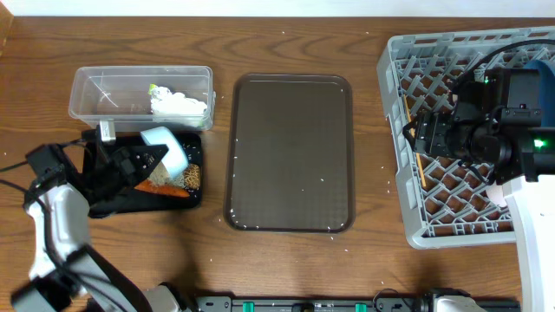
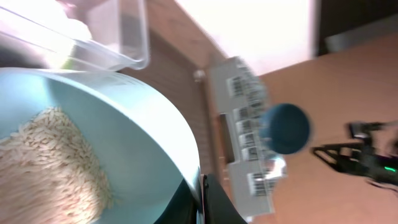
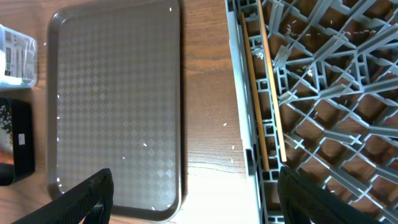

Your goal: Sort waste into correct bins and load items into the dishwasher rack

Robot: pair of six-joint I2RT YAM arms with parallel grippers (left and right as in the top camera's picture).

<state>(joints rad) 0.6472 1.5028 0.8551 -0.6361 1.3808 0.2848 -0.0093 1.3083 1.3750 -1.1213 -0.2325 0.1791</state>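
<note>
My left pincer (image 1: 154,159) grips the light-blue cup (image 1: 170,146), rice (image 2: 50,162) inside, tipped over the black tray (image 1: 196,203); right pincer (image 3: 199,202) is spread wide.

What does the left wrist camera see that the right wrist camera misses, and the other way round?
Only the left wrist view shows the light-blue cup with white rice grains inside, and a dark-blue round plate far off. Only the right wrist view shows the thin wooden chopsticks and an edge of the shallow black tray. Both show the large dark-brown serving tray, the grey plastic lattice rack, the clear plastic tub and the wooden table.
</note>
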